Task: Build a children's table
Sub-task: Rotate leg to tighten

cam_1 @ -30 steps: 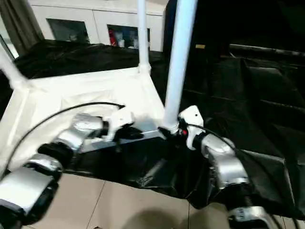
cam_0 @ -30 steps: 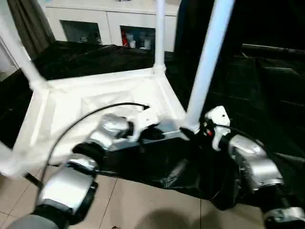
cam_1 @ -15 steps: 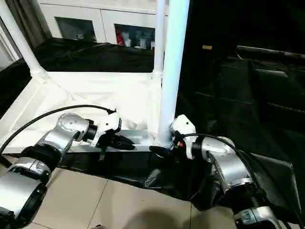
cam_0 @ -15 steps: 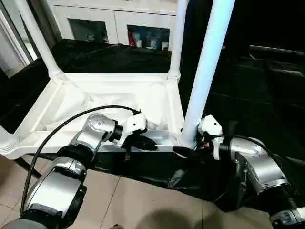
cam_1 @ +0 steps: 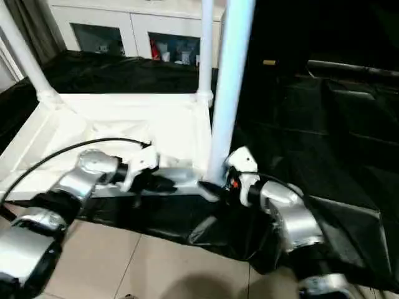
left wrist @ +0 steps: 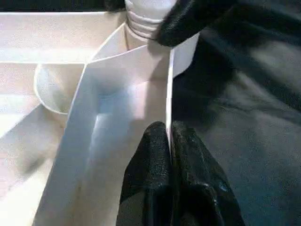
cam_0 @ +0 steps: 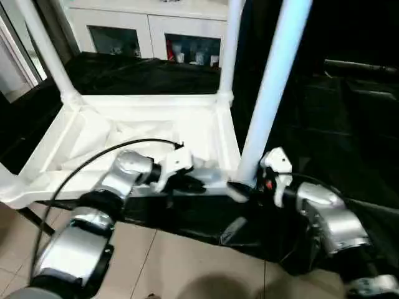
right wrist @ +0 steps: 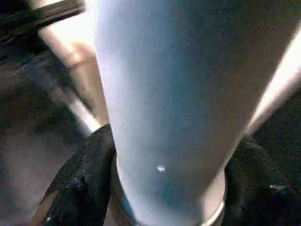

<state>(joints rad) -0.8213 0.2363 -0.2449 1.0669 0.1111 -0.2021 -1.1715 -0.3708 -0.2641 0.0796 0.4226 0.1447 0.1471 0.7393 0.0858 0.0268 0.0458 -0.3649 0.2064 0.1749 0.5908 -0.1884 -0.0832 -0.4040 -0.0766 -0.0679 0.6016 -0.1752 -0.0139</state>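
Pale floor tiles run under the near edge of a black sheet (cam_0: 187, 218) spread across the work area. Both silver forearms reach forward and low from the near side. The left gripper (left wrist: 169, 141) has its two black fingers pressed together on the thin near rim of the upturned white table top (cam_0: 93, 134), pinching that wall. The right gripper (right wrist: 162, 183) comes in from the right, its fingers (right wrist: 80, 183) spread either side of the base of the nearest leg (cam_0: 271, 87), touching it just above the corner socket. That tapered white tube stands upright in the near right corner. Further back two more legs (cam_0: 43, 53) rise from the far corners. Beyond stands a white cabinet (cam_0: 149, 28) with glass doors.
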